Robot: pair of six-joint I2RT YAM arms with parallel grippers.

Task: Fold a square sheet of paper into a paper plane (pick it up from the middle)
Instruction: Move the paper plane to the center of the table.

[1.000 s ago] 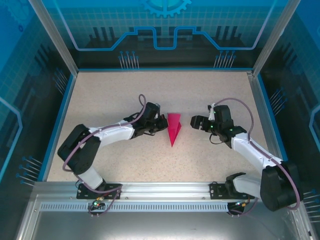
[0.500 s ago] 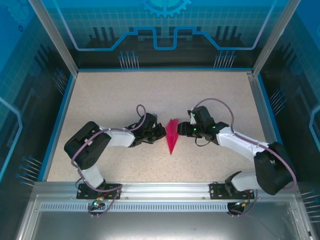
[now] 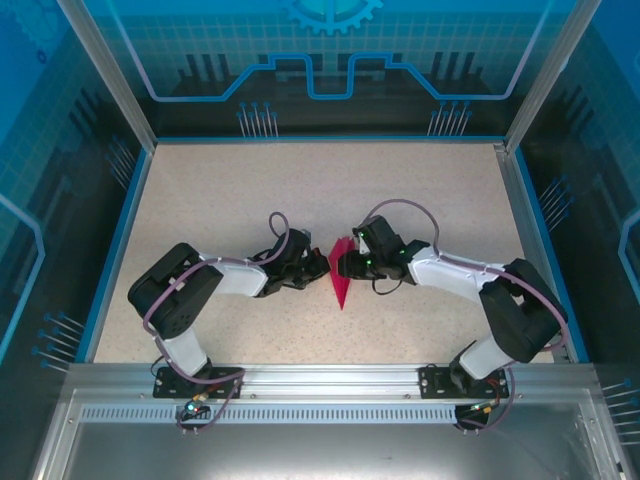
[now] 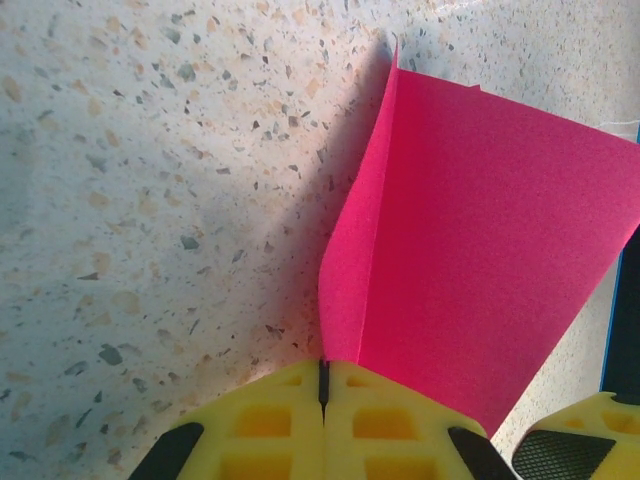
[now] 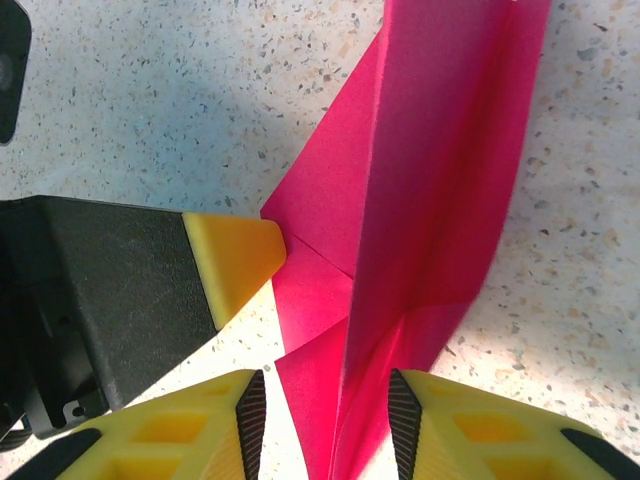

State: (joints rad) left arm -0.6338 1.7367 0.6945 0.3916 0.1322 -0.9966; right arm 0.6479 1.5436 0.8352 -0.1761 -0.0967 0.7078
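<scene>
My 2 arms lie low over the speckled table (image 3: 230,180), elbows bent, both reaching inward. Between them sits the paper plane (image 3: 341,290), magenta, its sharp tip pointing toward my bases. My left gripper (image 3: 322,268) touches its left edge. My right gripper (image 3: 345,264) meets it from the right, over its wider far end. A blue rim (image 3: 125,230) borders the table.
</scene>
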